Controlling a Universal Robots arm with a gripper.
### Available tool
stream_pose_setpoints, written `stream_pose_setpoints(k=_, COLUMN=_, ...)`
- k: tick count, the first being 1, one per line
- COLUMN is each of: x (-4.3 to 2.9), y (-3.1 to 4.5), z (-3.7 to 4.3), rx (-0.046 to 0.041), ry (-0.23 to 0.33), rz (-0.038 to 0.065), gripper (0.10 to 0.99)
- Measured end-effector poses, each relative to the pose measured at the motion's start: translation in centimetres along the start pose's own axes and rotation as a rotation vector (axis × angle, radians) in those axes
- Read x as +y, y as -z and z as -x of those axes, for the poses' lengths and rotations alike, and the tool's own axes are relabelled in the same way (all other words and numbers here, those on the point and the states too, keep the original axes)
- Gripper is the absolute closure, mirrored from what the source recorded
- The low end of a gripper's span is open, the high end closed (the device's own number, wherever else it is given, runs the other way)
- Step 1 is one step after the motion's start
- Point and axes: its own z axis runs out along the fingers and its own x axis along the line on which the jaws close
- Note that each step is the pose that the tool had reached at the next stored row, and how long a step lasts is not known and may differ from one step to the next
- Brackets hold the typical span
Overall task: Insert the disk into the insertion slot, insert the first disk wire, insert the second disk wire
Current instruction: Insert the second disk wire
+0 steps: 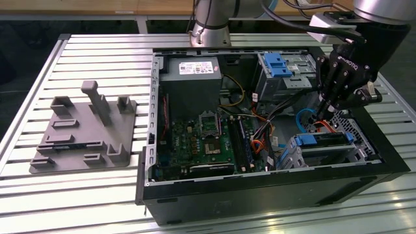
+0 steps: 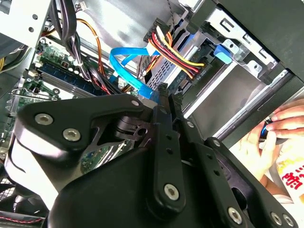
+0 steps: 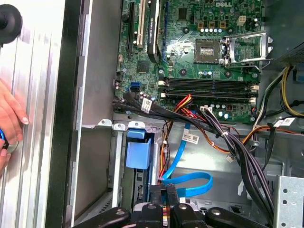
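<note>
The disk point(image 1: 323, 141), silver in its blue carrier, lies inside the insertion slot point(image 1: 356, 130), the low perforated cage at the case's corner on the exterior view's right. Its blue carrier tab point(image 3: 137, 153) appears in both wrist views point(image 2: 223, 51). A yellow, red and black wire bundle point(image 2: 183, 57) ends in a connector at the disk's rear edge. My gripper point(image 1: 330, 108) reaches down into the case just behind the disk. Its fingers point(image 2: 164, 102) are pressed together on the end of a flat blue wire point(image 3: 190, 183), which loops away from the fingertips point(image 3: 173, 194).
The motherboard point(image 1: 201, 141) fills the case's middle, with a black cable bundle point(image 3: 237, 147) crossing beside the slot. A taller grey bay with a blue latch point(image 1: 278, 66) stands behind the gripper. A person's hand point(image 2: 280, 124) rests outside the case wall. A grey fixture point(image 1: 85, 131) lies on the slatted table.
</note>
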Motion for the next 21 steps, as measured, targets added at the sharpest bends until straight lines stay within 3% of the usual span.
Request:
stream_pose_setpoints(k=5, x=-0.22, y=0.0, z=0.0, rx=-0.0005, ry=-0.013, rz=0.002, gripper=0.929)
stream_pose_setpoints(k=13, x=-0.23, y=-0.05, z=-0.01, rx=-0.0048, ry=-0.121, rz=0.018, gripper=0.929)
stream_pose_setpoints(k=16, x=-0.25, y=-0.1, z=-0.27, rx=-0.0164, ry=-0.123, rz=0.018, gripper=0.929)
stream_pose_setpoints(k=18, x=-0.26, y=-0.1, z=-0.33, rx=-0.0215, ry=-0.121, rz=0.012, gripper=0.929)
stream_pose_setpoints(k=21, x=-0.25, y=-0.11, z=-0.39, rx=-0.0332, ry=-0.118, rz=-0.013, gripper=0.929)
